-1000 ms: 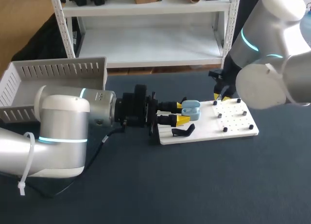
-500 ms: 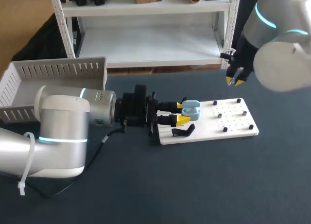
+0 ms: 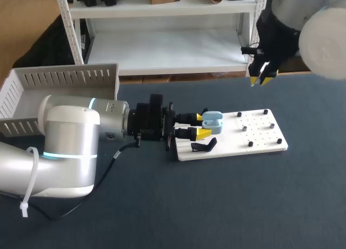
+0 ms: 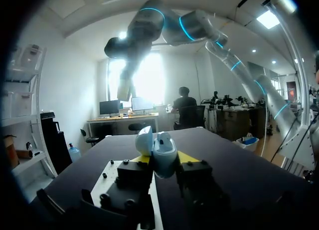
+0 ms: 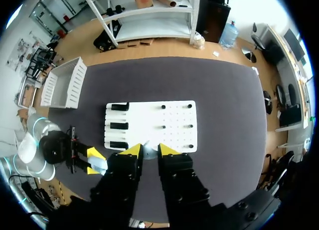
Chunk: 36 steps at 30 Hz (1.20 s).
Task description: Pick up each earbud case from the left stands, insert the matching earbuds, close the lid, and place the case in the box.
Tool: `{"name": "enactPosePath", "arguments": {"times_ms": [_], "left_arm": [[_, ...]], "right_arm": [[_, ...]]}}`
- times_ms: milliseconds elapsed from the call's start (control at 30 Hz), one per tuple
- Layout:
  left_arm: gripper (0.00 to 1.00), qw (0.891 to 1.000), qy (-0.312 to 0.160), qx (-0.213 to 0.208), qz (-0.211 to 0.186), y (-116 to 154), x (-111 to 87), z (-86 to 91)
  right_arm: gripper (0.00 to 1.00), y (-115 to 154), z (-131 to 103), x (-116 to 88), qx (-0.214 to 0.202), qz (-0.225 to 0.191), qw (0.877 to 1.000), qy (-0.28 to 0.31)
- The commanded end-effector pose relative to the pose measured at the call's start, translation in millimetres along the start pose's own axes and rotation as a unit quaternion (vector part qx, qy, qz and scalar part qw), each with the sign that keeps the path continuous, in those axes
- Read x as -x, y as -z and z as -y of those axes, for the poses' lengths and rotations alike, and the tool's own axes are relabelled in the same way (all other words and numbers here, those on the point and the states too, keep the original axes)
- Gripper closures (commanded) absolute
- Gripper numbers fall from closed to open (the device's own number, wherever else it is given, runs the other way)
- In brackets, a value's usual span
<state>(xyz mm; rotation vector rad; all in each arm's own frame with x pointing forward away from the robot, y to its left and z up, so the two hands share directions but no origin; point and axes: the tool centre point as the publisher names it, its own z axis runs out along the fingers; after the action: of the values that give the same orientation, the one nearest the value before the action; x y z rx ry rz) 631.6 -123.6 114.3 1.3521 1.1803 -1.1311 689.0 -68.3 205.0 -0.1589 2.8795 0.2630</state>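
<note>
My left gripper lies level over the left end of the white board, shut on a light blue earbud case. In the left wrist view the case stands between the yellow tips with its lid open. A black stand sits just in front of it. My right gripper hangs high over the table's far edge. In the right wrist view it is shut on a small white earbud, far above the board.
A white slatted bin stands at the back left, behind my left arm. Small black pegs dot the right half of the board. Black stands line the board's left edge.
My right gripper has lifted off the board's right half and risen up and back toward the table's far edge. The left arm and the case have not moved.
</note>
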Motion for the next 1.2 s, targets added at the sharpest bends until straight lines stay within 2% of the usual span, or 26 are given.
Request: {"name": "enactPosePath", "arguments": {"times_ms": [33, 567, 600, 667, 800, 900, 1200], "left_arm": [[1.0, 1.0, -0.001, -0.001, 0.002, 0.0, -1.3, -0.3], [1.0, 1.0, -0.001, -0.001, 0.002, 0.0, -1.3, -0.3], [1.0, 1.0, -0.001, -0.001, 0.002, 0.0, -1.3, -0.3], [1.0, 1.0, -0.001, -0.001, 0.002, 0.0, -1.3, -0.3], [1.0, 1.0, -0.001, -0.001, 0.002, 0.0, -1.3, -0.3], [1.0, 1.0, -0.001, -0.001, 0.002, 0.0, -1.3, -0.3], [1.0, 1.0, -0.001, -0.001, 0.002, 0.0, -1.3, -0.3]], "right_arm": [[1.0, 17.4, 1.6, -13.9, -0.001, 0.0, 1.0, 0.004], [1.0, 17.4, 1.6, -13.9, -0.001, 0.0, 1.0, 0.004], [1.0, 19.5, -13.5, -19.4, -0.005, 0.007, 1.0, 0.02], [1.0, 23.4, -39.4, -28.4, 0.014, 0.015, 0.999, 0.046], [1.0, 26.0, -82.8, -50.0, 0.003, 0.022, 0.995, 0.099], [1.0, 27.6, -99.9, -63.4, 0.005, 0.023, 0.994, 0.103], [1.0, 23.4, -127.0, -101.9, 0.003, 0.018, 0.994, 0.109]]}}
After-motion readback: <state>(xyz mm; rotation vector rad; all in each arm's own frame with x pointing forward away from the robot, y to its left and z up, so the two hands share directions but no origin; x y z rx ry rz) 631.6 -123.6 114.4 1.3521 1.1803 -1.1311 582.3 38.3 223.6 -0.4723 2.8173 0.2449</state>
